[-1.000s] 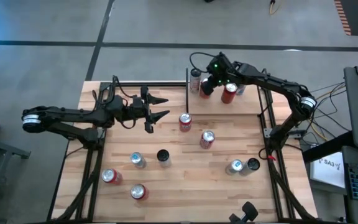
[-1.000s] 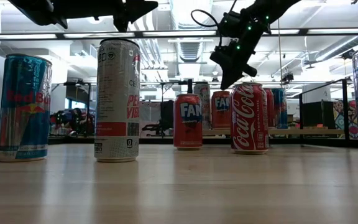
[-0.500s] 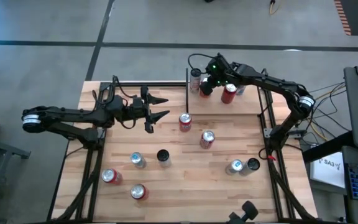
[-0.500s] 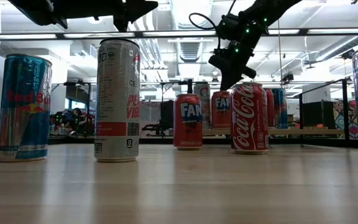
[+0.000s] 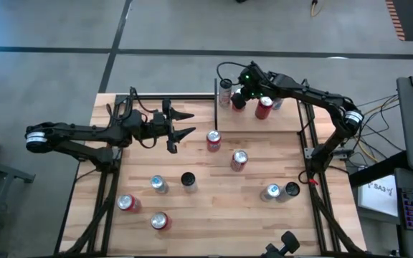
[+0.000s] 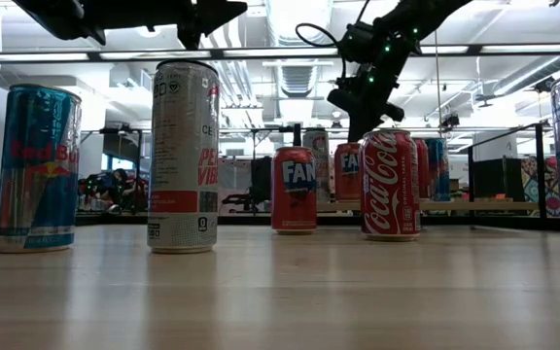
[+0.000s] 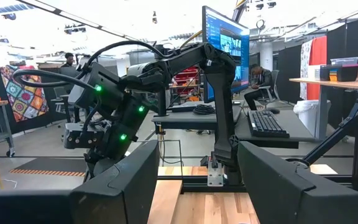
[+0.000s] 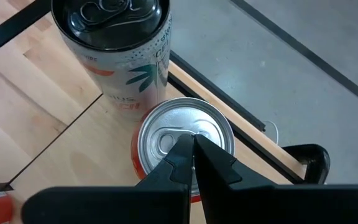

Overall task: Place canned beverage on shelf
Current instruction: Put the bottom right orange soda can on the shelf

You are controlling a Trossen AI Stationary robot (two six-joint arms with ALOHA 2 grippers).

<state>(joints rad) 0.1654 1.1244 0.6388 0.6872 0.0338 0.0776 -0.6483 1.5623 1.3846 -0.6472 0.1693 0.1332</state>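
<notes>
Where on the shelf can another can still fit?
The shelf is bare toward its front and right, beyond the red can. Its back left corner is crowded: the silver can, another can and the shut right gripper.

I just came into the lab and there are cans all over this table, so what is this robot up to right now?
It is stocking the shelf at the table's far right corner with drink cans. The right gripper is shut and sits right over the top of a red can on the shelf, beside a taller dark-topped can; whether it touches is unclear. The left gripper hovers open and empty above the table. Several cans, including one red can mid-table, are not shelved yet.
</notes>
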